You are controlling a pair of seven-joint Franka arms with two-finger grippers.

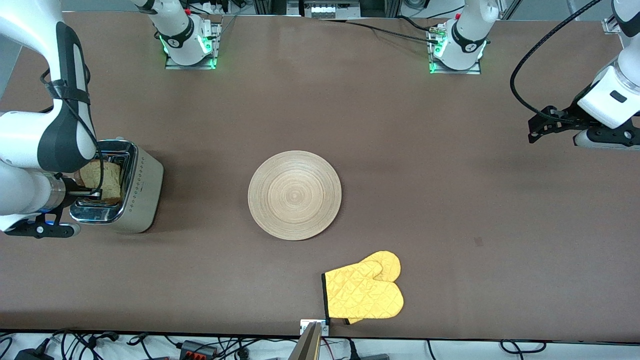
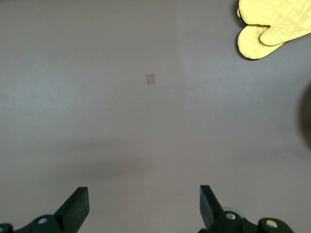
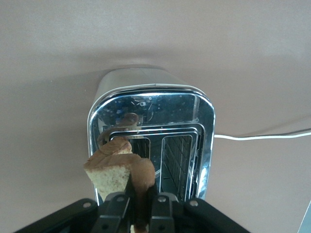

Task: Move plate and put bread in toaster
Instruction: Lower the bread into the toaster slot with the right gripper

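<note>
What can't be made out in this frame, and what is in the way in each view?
- Front view: the right claw over the toaster is largely covered by its own arm, as is part of the bread.
- Right wrist view: the bread's lower edge is hidden by the claw fingers; whether it lines up with a slot is unclear.
- Left wrist view: the oven mitts are cut off by the picture's edge; the plate is not in it.

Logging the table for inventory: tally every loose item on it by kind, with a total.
Plate: 1
Slice of bread, held over the toaster by the right gripper: 1
Toaster: 1
Yellow oven mitts: 2
Total: 5
</note>
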